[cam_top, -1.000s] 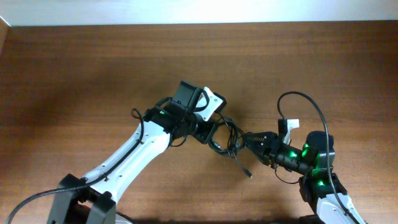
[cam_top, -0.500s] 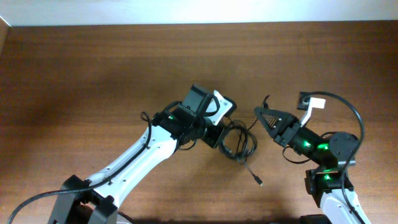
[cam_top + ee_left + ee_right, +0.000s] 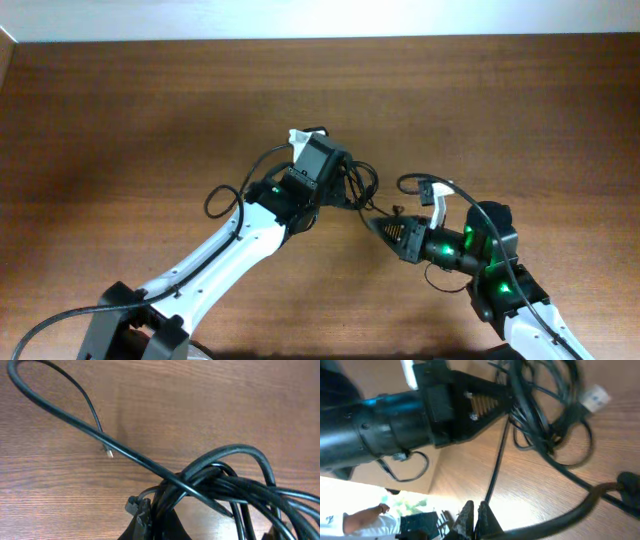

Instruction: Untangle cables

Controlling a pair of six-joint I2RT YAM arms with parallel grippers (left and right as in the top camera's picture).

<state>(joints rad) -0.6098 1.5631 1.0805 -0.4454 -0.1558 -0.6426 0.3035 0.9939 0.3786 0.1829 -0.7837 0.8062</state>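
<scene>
Left fingers [image 3: 150, 520]: shut tight, clamped on the cables [image 3: 220, 482] where the strands bunch and cross.
Right fingers [image 3: 475, 512]: shut, tips pressed together. One thin strand runs straight down into the tips and looks pinched there.
Cables: a black tangled bundle near mid-bench, sitting between the two sets of fingers. It is right at the left fingers and just beside the right ones.
Loose loop: in the left wrist view, one long strand arcs out of the bundle to the upper left.
Plug end [image 3: 108, 452]: small and pale-tipped, under that loop and close to the wood. Cannot tell if it touches.
Left arm [image 3: 230, 240]: white, comes in from the lower left.
Right arm [image 3: 490, 270]: black with green lights, comes in from the lower right, tips pointing at the bundle.
Bench [image 3: 210, 400]: brown wood grain.
</scene>
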